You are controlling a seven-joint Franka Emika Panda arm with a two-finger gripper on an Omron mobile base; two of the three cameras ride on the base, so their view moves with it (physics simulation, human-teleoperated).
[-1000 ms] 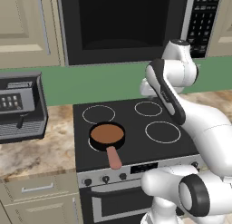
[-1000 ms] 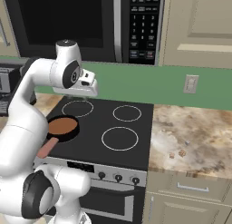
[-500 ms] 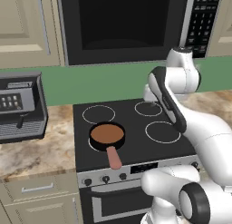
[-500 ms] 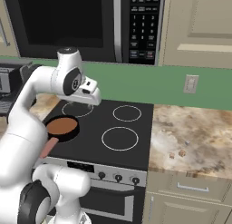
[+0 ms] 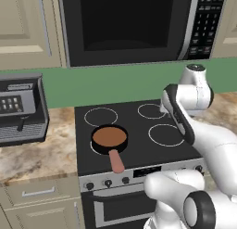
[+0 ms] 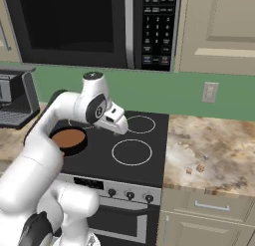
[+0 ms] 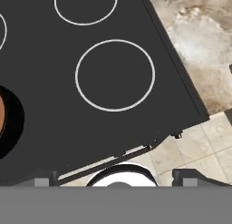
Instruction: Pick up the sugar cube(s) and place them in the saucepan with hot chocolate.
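Your saucepan (image 5: 109, 138) is parked on the stove's (image 5: 139, 144) front-left burner, brown liquid inside, pink handle poking toward 6 o'clock over the front edge. In the right base view your gripper (image 6: 121, 124) hangs above the stovetop between the burners, at about 3 o'clock from the pan and apart from it. Its fingers are apart. On the counter (image 6: 209, 150) right of the stove you've got two small brownish cubes (image 6: 194, 169) lying close together.
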